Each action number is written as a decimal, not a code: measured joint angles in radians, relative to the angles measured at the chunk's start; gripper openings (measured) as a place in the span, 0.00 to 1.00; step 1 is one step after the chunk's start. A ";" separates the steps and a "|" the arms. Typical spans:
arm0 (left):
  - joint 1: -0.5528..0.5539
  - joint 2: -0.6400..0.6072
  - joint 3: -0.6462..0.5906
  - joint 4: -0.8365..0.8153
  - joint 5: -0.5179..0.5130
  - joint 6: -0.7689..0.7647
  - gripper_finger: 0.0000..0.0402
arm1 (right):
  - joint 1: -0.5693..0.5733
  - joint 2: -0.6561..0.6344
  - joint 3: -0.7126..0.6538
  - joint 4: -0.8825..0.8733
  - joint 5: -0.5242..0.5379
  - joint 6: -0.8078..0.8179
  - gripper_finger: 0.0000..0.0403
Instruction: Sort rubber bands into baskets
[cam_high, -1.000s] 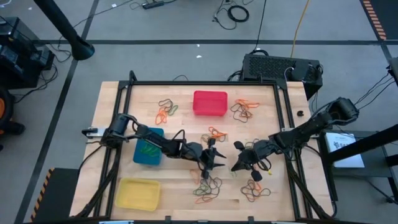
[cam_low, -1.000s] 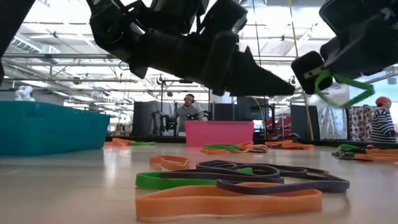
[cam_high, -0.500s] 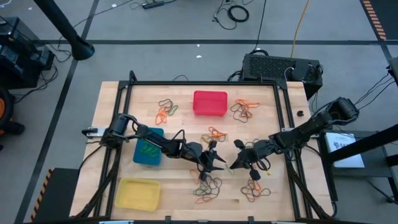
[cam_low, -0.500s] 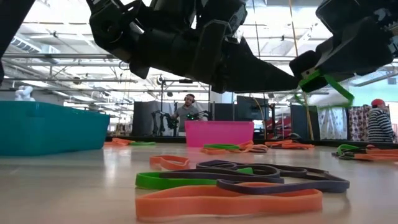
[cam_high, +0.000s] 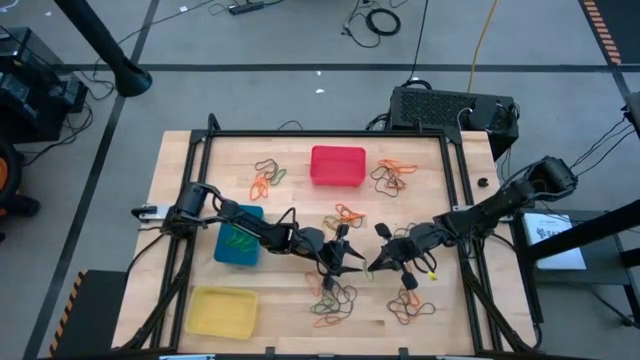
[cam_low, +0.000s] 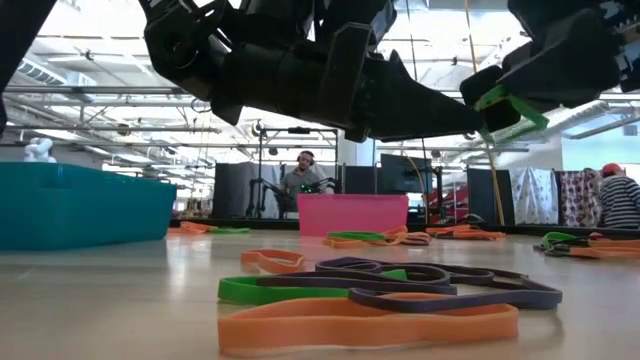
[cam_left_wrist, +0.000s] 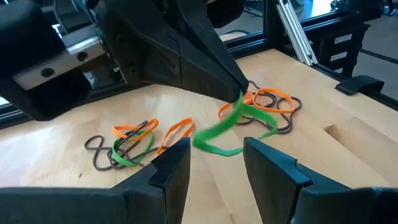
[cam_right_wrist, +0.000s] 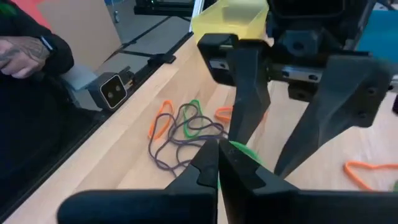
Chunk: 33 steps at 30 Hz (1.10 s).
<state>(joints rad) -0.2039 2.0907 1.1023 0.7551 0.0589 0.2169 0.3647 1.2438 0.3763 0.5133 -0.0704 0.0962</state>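
Observation:
My right gripper (cam_high: 374, 266) is shut on a green rubber band (cam_left_wrist: 230, 127) above the table's middle. My left gripper (cam_high: 352, 262) is open just to its left, its fingers (cam_right_wrist: 249, 87) pointing at the band, which hangs ahead of their gap; whether they touch it I cannot tell. Other orange, green and dark rubber bands (cam_high: 335, 300) lie loose on the wood. The red basket (cam_high: 337, 165) stands at the far middle. The blue basket (cam_high: 238, 238) on the left has green bands in it. The yellow basket (cam_high: 222, 310) stands at the near left. My right gripper pinches the green band at one spot of its loop (cam_left_wrist: 240, 101) between the tips of its two shut fingers. The fingers slant down from the table's right. The rest of the loop (cam_low: 505, 105) hangs slack below the fingertips, clear of the table.
More band piles lie at the near right (cam_high: 410, 305), far right (cam_high: 392, 175), far left (cam_high: 267, 178) and middle (cam_high: 348, 213). A black frame (cam_high: 330, 135) runs round the work area. A person's arm (cam_right_wrist: 25, 53) shows beyond the table's edge.
My right gripper has hardly moved and is still by my left gripper's fingers, holding the green band. The band, which hung lower as a loop, now hangs closer under the fingertips.

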 joint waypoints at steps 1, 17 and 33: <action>0.000 0.000 0.000 0.000 0.000 0.000 0.39 | -0.004 0.000 0.000 0.000 0.000 -0.003 0.00; 0.001 0.000 0.000 0.023 0.011 0.024 0.36 | -0.031 0.000 0.000 0.000 -0.004 -0.003 0.00; 0.001 -0.008 0.000 -0.037 0.008 0.027 0.02 | -0.030 0.000 0.000 -0.002 0.005 0.030 0.11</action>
<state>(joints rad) -0.2031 2.0825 1.1019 0.7180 0.0665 0.2436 0.3344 1.2438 0.3763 0.5117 -0.0658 0.1262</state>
